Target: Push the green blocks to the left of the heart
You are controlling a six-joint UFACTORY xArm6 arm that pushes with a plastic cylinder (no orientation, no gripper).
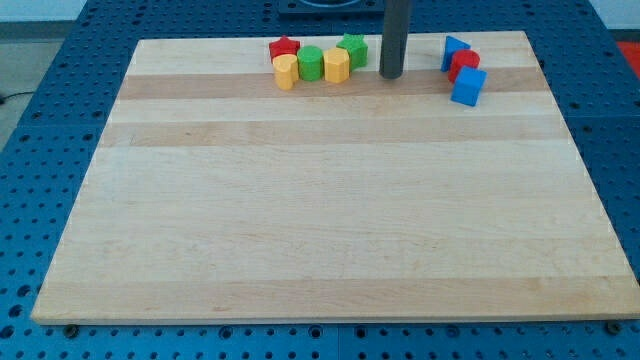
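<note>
wooden board (330,240) nearest me, blocks along its top edge | left of my tip: red star (284,47), yellow heart (286,71), green cylinder (311,63), yellow block (337,66), green star (352,48) just beside it | my tip (390,76) a bare rod, nothing to clench | right: blue triangle (455,50), red cylinder (464,65), blue cube (468,87)
</note>
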